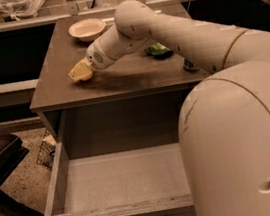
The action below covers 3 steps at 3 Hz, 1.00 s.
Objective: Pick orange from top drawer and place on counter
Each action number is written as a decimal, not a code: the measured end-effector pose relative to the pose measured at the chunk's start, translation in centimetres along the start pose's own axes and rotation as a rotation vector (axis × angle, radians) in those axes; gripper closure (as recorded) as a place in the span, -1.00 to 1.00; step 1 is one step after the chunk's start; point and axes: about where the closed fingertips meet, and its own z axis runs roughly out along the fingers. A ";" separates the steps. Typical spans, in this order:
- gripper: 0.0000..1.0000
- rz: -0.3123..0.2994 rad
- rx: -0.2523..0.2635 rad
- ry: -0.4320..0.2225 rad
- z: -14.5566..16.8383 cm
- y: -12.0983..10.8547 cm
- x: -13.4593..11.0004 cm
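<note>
One orange (85, 77) in jaws at counter (120, 80)

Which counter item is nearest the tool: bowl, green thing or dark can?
The pale bowl, back left, just behind the tool over the counter; the others lie farther right.

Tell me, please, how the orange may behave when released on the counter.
The orange, between the tool's opening fingers at the counter, looks round, so it may roll on that flat, glossy top. It kept its shape in the grip, so it is probably firm. Being small, it is likely light.
</note>
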 end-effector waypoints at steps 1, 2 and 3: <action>0.21 0.000 0.000 0.000 0.0 0.0 0.0; -0.41 0.000 -0.004 0.002 0.2 0.1 0.0; -0.87 0.000 -0.004 0.002 0.2 0.1 0.0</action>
